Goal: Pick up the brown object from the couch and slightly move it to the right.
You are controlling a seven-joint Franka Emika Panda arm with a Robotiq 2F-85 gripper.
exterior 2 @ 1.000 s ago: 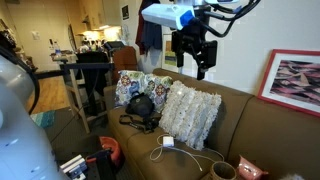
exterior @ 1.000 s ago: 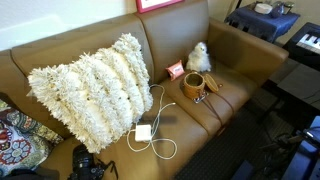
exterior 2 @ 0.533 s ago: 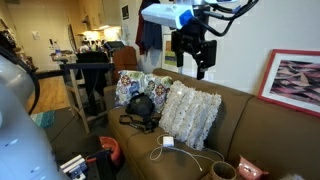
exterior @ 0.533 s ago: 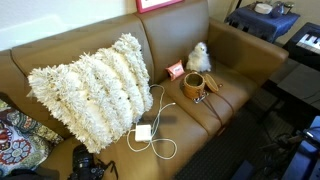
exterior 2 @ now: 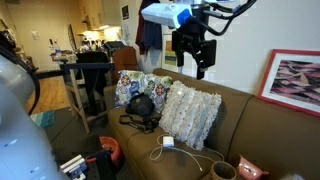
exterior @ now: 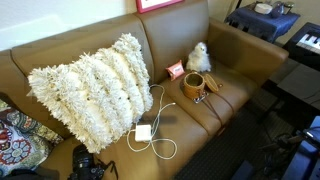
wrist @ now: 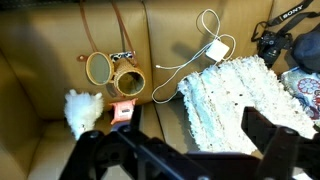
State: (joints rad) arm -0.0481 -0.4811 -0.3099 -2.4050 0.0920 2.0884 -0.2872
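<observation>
The brown object [exterior: 193,86] is a small tan-brown round pot standing on the seat of the tan leather couch [exterior: 70,50], right of the middle. It shows low in an exterior view [exterior 2: 224,172] and in the wrist view [wrist: 127,82]. My gripper [exterior 2: 196,60] hangs high in the air above the couch [exterior 2: 250,120], far from the pot. In the wrist view the gripper [wrist: 178,138] has its two dark fingers [wrist: 268,135] wide apart with nothing between them. It is open and empty.
A white fluffy toy [exterior: 198,56] and a small orange item [exterior: 175,70] sit just behind the pot, and a round tan piece [wrist: 98,68] lies beside it. A big white shaggy pillow [exterior: 90,85], a white charger with cable [exterior: 143,132] and a black camera [exterior: 88,163] fill the couch's other end.
</observation>
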